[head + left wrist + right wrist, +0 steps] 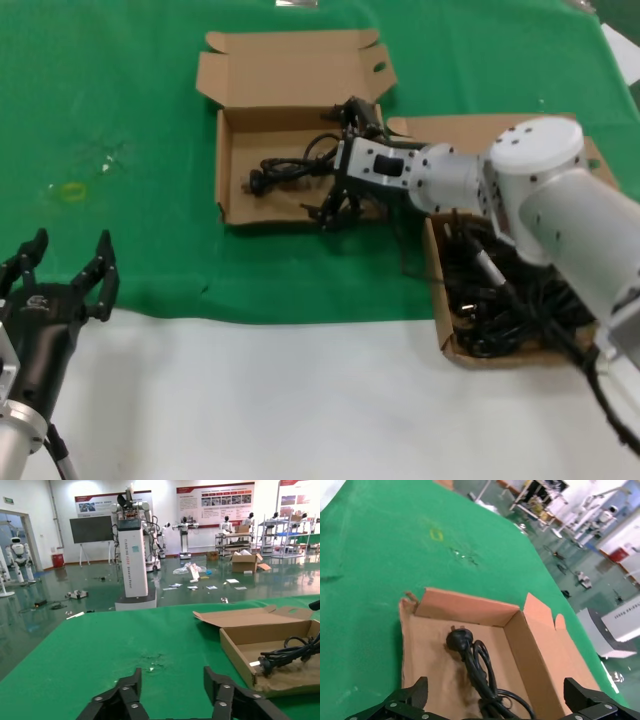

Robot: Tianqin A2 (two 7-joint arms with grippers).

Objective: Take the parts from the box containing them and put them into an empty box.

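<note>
Presently the right gripper (pixel 340 185) hangs over the empty box (pixel 237 170), fingers spread wide and holding nothing, with one cord (pixel 290 170) lying on the floor beneath; the withdrawal should go straight up so no loop snags. The remaining parts (pixel 510 300) sit in the box containing them (pixel 445 340), and the left gripper (pixel 65 272) waits open and empty at the near left

A white worktop (pixel 300 400) carries a green cloth (pixel 120 120) over its far part. Two open cardboard boxes sit on the cloth: one (pixel 240 205) near the middle (a black cord inside), the other (pixel 440 310), full of cords, overhanging onto the white.
</note>
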